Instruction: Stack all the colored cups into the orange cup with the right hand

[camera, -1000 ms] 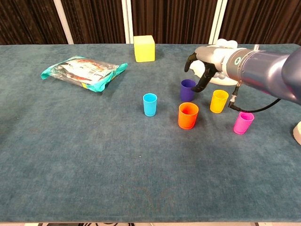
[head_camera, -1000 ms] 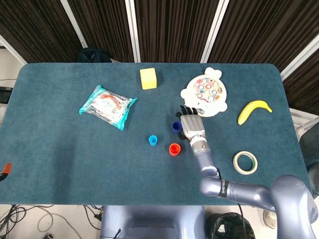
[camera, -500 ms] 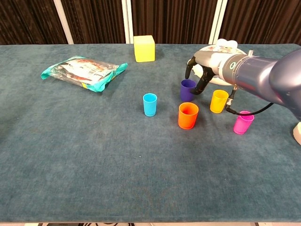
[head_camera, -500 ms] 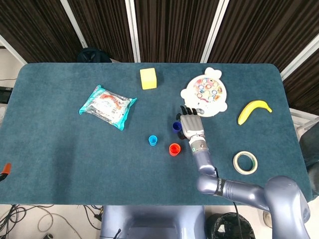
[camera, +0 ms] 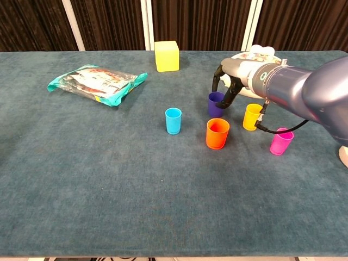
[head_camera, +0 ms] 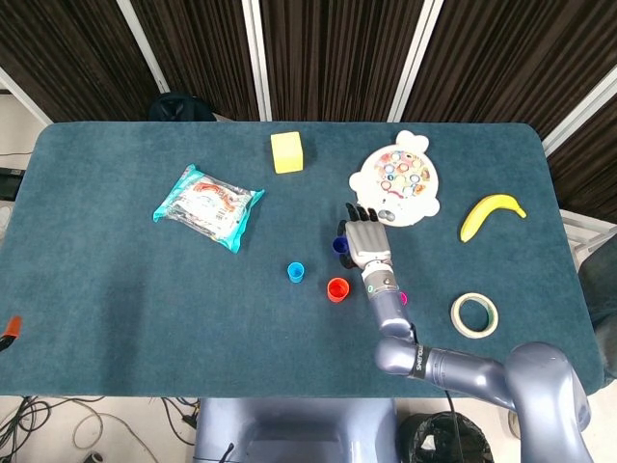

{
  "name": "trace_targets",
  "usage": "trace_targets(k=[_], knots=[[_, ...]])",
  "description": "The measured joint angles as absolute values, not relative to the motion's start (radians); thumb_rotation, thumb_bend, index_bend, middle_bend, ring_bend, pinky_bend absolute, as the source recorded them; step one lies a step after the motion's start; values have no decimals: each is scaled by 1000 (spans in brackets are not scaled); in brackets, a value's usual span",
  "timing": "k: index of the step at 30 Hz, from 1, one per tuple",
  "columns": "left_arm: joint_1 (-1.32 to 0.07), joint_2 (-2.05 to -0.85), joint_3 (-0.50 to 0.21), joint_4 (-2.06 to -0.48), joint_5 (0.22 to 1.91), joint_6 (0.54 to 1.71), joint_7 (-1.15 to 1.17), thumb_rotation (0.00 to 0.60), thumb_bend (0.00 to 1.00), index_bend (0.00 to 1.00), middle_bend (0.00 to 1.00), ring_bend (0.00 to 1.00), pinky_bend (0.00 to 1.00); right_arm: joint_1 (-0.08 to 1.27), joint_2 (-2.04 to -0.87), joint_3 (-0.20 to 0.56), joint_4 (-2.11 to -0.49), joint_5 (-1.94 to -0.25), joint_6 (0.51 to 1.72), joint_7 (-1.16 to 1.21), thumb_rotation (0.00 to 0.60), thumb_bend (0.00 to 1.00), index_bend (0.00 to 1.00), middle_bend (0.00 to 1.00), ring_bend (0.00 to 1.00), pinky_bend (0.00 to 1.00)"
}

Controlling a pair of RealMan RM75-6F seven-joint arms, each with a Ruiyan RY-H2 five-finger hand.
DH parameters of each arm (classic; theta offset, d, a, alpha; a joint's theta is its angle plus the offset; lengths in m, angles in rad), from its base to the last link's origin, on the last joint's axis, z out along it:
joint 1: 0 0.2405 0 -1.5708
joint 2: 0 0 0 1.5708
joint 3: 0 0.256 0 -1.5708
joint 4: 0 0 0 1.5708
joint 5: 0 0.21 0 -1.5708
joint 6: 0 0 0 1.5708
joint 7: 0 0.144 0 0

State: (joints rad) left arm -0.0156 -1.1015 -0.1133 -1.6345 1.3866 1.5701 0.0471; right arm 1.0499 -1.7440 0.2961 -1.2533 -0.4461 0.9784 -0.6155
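A dark teal cloth covers the table [head_camera: 116, 318], and dark ribbed curtain panels with pale dividers [head_camera: 255, 58] run along the top of both views. On the cloth lie a snack packet [camera: 98, 81] at upper left of the chest view, a yellow block [camera: 167, 55] at top centre, a round toy plate [head_camera: 397, 177], a banana [head_camera: 490, 214] and a tape roll [head_camera: 475, 314] toward the right of the head view.

The orange cup [camera: 217, 133] stands just right of centre in the chest view, with the light blue cup [camera: 173, 120] to its left, the purple cup [camera: 216, 104] behind it, the yellow cup [camera: 252, 116] to the right and the pink cup [camera: 281, 141] further right.

Compared with a second ago, the right hand [camera: 235, 76] has edged left and lower over the purple cup; its curled fingers [camera: 229, 98] now reach the rim on both sides. It seems to be closing on the cup, though a firm grip cannot be told.

In the head view the hand hides the yellow cup and a small part of the purple one. The left hand appears in neither view.
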Motion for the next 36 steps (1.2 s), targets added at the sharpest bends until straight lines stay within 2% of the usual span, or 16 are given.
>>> trace_targets(k=[11, 17, 26, 36], knots=[[-16, -1101, -114, -1635, 1386, 1570, 48, 600, 270, 18, 34, 0, 0, 1047, -1734, 317, -1272, -456, 984, -615, 600, 408, 434, 6, 16, 0], [-16, -1098, -109, -1636, 1388, 1563, 55, 600, 270, 17, 36, 0, 0, 1035, -1678, 340, -1352, -469, 990, -599, 600, 408, 435, 6, 16, 0], [-16, -1099, -108, -1641, 1397, 1571, 62, 600, 270, 17, 33, 0, 0, 986, -1479, 350, -1636, -478, 979, -594, 600, 407, 435, 6, 16, 0], [-15, -1100, -108, -1643, 1398, 1574, 63, 600, 270, 17, 33, 0, 0, 894, -1265, 306, -1974, -576, 980, -570, 600, 407, 435, 6, 16, 0]])
